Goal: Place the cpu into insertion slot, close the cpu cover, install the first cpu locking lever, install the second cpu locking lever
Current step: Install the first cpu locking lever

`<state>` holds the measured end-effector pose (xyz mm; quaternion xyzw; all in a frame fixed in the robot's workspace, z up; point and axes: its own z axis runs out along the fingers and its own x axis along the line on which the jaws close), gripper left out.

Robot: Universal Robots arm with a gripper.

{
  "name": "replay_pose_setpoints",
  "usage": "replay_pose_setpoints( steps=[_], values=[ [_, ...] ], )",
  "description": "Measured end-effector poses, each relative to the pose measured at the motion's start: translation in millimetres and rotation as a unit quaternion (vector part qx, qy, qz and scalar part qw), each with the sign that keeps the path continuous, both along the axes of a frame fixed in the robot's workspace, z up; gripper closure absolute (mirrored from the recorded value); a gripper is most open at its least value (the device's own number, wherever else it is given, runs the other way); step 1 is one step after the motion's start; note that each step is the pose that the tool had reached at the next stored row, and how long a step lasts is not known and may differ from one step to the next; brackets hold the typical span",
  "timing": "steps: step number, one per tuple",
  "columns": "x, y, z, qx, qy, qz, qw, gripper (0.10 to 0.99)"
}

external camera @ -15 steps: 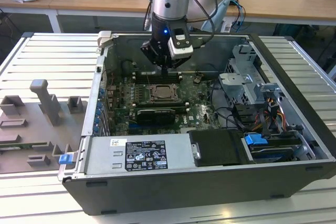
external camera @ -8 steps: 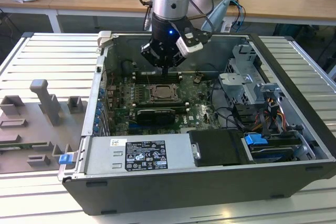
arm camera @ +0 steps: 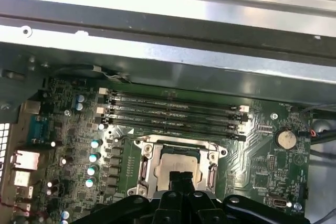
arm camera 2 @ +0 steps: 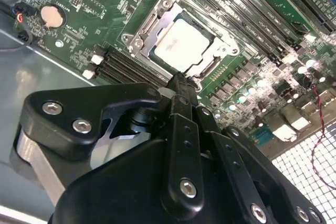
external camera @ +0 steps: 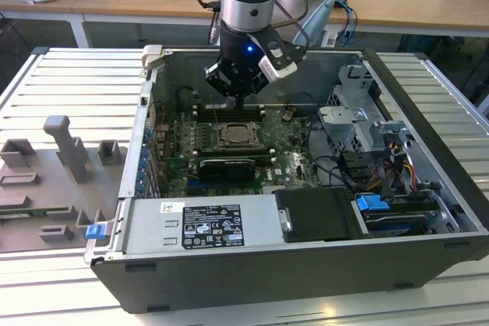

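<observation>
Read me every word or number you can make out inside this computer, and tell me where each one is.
None is legible enough to quote.
Power supply label: print and symbols, too small to read.
White sticker beside it: too small to read.
Motherboard markings, in the second wrist view: blurred.
cpu top: nothing legible.

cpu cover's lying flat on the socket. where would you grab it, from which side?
Probably by one outer edge of the cover, from straight above: it is a thin frame lying flat around the cpu, so its window edges offer no grip. Which edge is hinged I cannot tell. The gripper hangs close above it, shut.
</observation>
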<state>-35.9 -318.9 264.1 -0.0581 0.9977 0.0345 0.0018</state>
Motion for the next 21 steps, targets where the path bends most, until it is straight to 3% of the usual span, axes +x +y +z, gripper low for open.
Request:
replay_pose_setpoints(
  steps=[6, 14, 21],
  values=[
    [-2.3, 0.0, -1.8, -0.0001, -0.0004, -0.03, 0.9996, 0.98],
    [-28.5, 0.0, -1.8, 0.0, -0.0003, -0.03, 0.9996, 0.98],
    [-40.6, -0.1, -1.8, 0.0008, -0.0003, -0.03, 0.9996, 0.98]
  ],
)
